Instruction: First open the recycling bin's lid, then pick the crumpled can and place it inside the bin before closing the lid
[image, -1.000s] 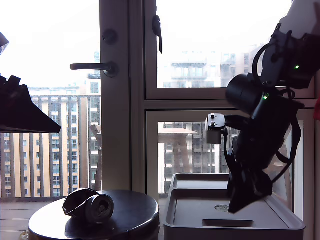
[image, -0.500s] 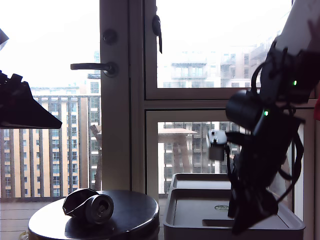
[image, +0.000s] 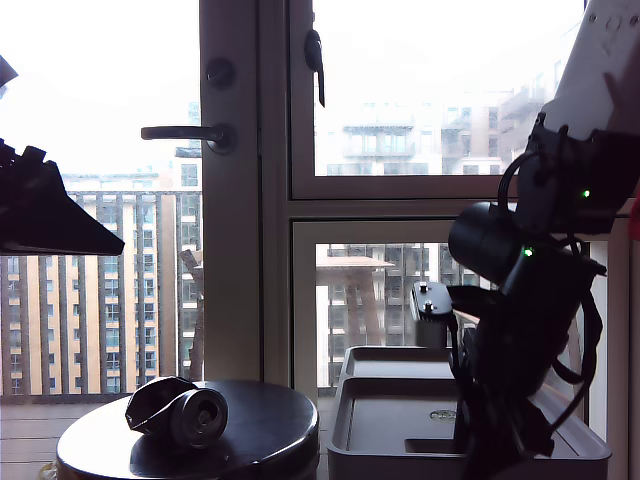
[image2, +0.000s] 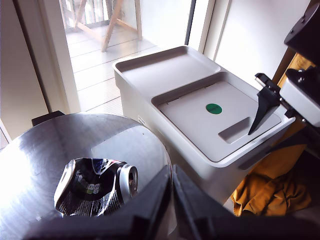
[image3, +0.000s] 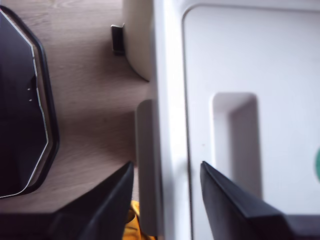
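The grey recycling bin stands beside the round table with its lid lying flat and closed; a green emblem and a handle slot show on it. The dark crumpled can lies on its side on the table, its silvery end towards the bin. My first gripper hangs shut and empty above the table, short of the can. My second gripper is open, its fingers either side of the bin's front rim, next to the handle slot. In the exterior view, the can sits low on the left and the bin low on the right.
The round dark table stands on the exterior view's left, close against the bin. A window and a door with a handle stand behind. A yellow cloth lies on the floor by the bin. A dark flat object rests on the wooden floor.
My second arm has come down towards the bin's front edge, its gripper dropping from above the lid to rim level. My first gripper and the can have stayed put.
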